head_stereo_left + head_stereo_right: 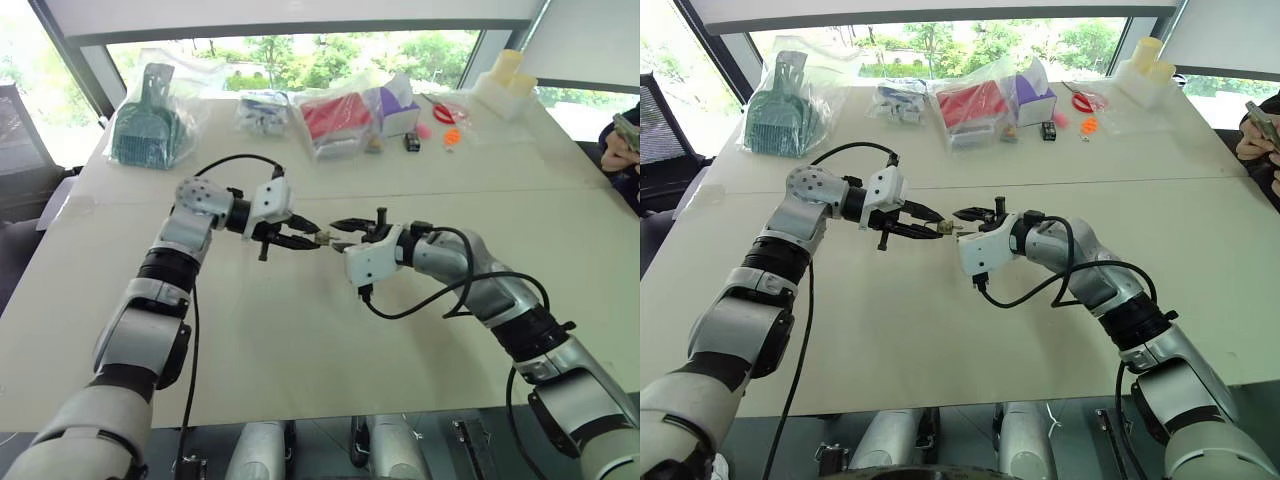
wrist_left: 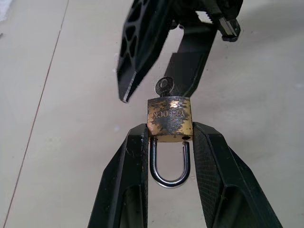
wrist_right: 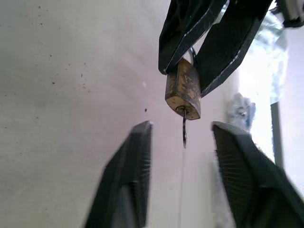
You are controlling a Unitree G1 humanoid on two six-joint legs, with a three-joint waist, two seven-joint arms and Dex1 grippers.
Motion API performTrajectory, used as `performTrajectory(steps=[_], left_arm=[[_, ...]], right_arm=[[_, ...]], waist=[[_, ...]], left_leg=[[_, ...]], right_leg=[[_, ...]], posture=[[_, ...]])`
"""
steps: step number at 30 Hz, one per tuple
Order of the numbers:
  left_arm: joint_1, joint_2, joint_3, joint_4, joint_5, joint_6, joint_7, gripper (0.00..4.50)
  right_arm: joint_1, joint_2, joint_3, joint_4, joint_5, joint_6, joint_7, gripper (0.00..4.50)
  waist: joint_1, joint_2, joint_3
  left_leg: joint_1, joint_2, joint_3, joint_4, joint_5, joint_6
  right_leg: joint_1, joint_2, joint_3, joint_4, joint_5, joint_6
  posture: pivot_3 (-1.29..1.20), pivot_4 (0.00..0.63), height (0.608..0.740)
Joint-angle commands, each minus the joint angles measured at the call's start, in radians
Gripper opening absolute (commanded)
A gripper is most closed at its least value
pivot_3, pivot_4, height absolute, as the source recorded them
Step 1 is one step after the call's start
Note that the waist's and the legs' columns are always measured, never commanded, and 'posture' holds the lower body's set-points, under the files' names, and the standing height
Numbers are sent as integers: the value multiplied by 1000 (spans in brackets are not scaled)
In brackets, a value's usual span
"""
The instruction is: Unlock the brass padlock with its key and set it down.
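Note:
My left gripper [image 2: 169, 129] is shut on the brass padlock [image 2: 169, 121], pinching its dull yellow body from both sides above the table. The silvery shackle [image 2: 169, 166] hangs back between the fingers; one leg appears to end just short of the body. The key [image 2: 164, 87] sticks out of the keyhole with nothing holding it. My right gripper [image 3: 183, 128] faces it from the opposite side, open, its fingers spread on either side of the key without touching it. In the head views the two grippers meet tip to tip over the table's middle, with the padlock [image 1: 323, 238] between them.
Along the beige table's [image 1: 300, 340] far edge lie a bagged green plastic tool [image 1: 150, 115], a bag with red contents [image 1: 335, 115], red scissors [image 1: 440, 110] and white foam blocks [image 1: 505, 80]. A person's hand [image 1: 625, 140] shows at the right edge.

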Motion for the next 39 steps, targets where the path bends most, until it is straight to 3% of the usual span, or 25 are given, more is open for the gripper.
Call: performTrajectory(steps=[1,12,15,19,20,29,30,31,35,37,39], left_arm=[[-44,7,31,-51,-50,67,-22,745],[-49,16,32,-59,-48,96,-36,745],[-46,17,32,-62,-49,99,-38,745],[-41,20,32,-69,-52,104,-39,745],[-40,21,31,-71,-53,105,-40,745],[-32,28,32,-80,-54,116,-38,745],[-32,30,33,-80,-56,122,-37,1762],[-32,34,35,-82,-57,127,-38,2063],[-32,49,46,-93,-63,135,-29,3948],[-35,61,63,-107,-80,149,-27,4475],[-40,69,80,-117,-102,167,-26,4475]], right_arm=[[-27,-14,-32,-3,-49,-120,-88,3392],[-70,8,-32,70,-101,-231,-159,3392],[-75,11,-33,79,-107,-244,-165,2497],[-78,14,-32,83,-112,-254,-167,398],[-79,15,-32,84,-113,-257,-168,52],[-76,22,-34,84,-111,-259,-160,52],[-76,23,-33,85,-112,-258,-159,0],[-76,24,-32,87,-112,-256,-158,0],[-75,25,-32,91,-116,-256,-158,0],[-74,25,-31,91,-115,-253,-155,0],[-72,26,-31,90,-114,-250,-153,0]], waist=[[-1,0,0],[-1,0,0],[0,0,0],[0,0,0],[-1,0,0],[-1,0,0],[-1,0,0],[-1,0,0],[-1,0,0],[-1,0,0],[-1,0,0]], left_leg=[[0,0,0,0,0,0],[0,0,0,0,0,0],[0,0,0,0,0,0],[0,0,0,0,0,0],[0,0,0,0,0,0],[0,0,0,0,0,0],[0,0,0,0,0,0],[0,0,0,0,0,0],[0,0,0,0,0,0],[0,0,0,0,0,0],[0,0,0,0,0,0]], right_leg=[[0,0,0,0,0,0],[0,0,0,0,0,0],[0,0,0,0,0,0],[0,0,0,0,0,0],[0,0,0,0,0,0],[0,0,0,0,0,0],[0,0,0,0,0,0],[0,0,0,0,0,0],[0,0,0,0,0,0],[0,0,0,0,0,0],[0,0,0,0,0,0]], posture=[[0,150,740],[0,150,740],[0,150,740],[0,150,740],[0,150,740],[0,150,740],[0,150,740],[0,150,740],[0,150,740],[0,150,740],[0,150,740]])
